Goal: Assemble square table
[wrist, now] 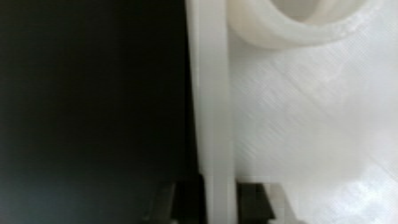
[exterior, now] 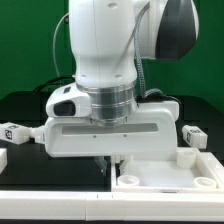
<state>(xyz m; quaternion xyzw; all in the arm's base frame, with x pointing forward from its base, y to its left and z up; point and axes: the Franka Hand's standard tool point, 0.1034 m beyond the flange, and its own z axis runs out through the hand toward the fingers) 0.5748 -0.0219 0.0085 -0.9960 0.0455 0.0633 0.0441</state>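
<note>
The white square table top (exterior: pixel 165 178) lies flat at the front, on the exterior view's right, rim up. My gripper (exterior: pixel 112 163) reaches straight down onto its left rim. In the wrist view the rim (wrist: pixel 210 100) runs between my two dark fingers (wrist: pixel 182 203), which press on it from both sides, so my gripper (wrist: pixel 215 205) is shut on the rim. A round corner hole (wrist: pixel 302 30) shows further along the top. A tagged white leg (exterior: pixel 12 130) lies at the exterior view's left and another leg (exterior: pixel 194 135) at its right.
A white part (exterior: pixel 3 157) sits at the left edge of the exterior view. A raised white strip (exterior: pixel 60 192) runs along the front. The black table surface (exterior: pixel 30 160) shows left of the top. My arm hides the middle of the scene.
</note>
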